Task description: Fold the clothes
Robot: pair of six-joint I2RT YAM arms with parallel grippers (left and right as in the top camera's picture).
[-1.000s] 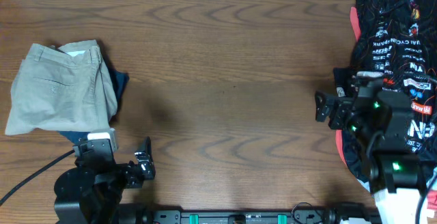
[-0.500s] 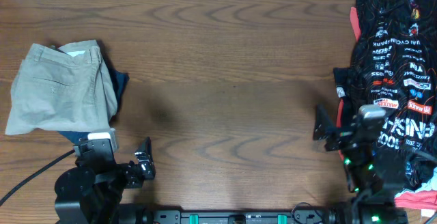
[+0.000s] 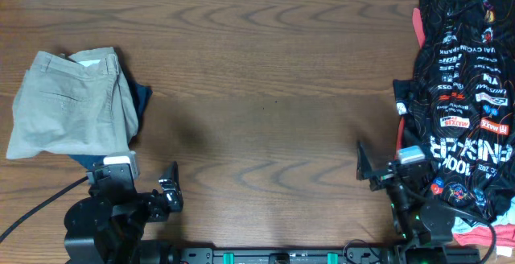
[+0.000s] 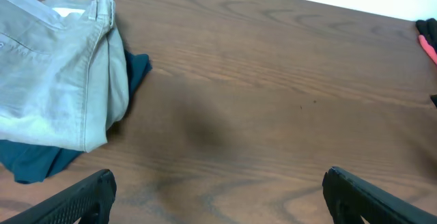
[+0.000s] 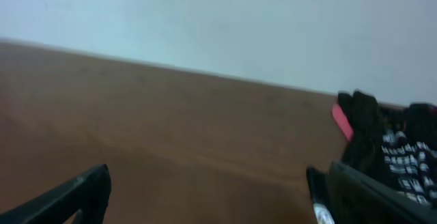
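The khaki clothes (image 3: 72, 107) lie folded at the table's left side, on top of dark navy trousers (image 3: 142, 99). They also show in the left wrist view (image 4: 58, 80), upper left. My left gripper (image 3: 169, 187) is open and empty at the front left, a little in front of and to the right of the khaki clothes; its fingertips (image 4: 218, 200) frame bare wood. My right gripper (image 3: 366, 166) is open and empty at the front right, beside the black jersey; its fingers (image 5: 218, 197) span bare table.
A black jersey with white and red logos (image 3: 463, 87) lies crumpled along the right edge, over a red garment; it also shows in the right wrist view (image 5: 399, 142). Brown wooden table (image 3: 265, 79) stretches between the two piles. A light wall stands behind.
My right arm has drawn back from the black jersey toward the front edge and lowered. The jersey now lies uncovered. The left arm and khaki clothes have not moved.
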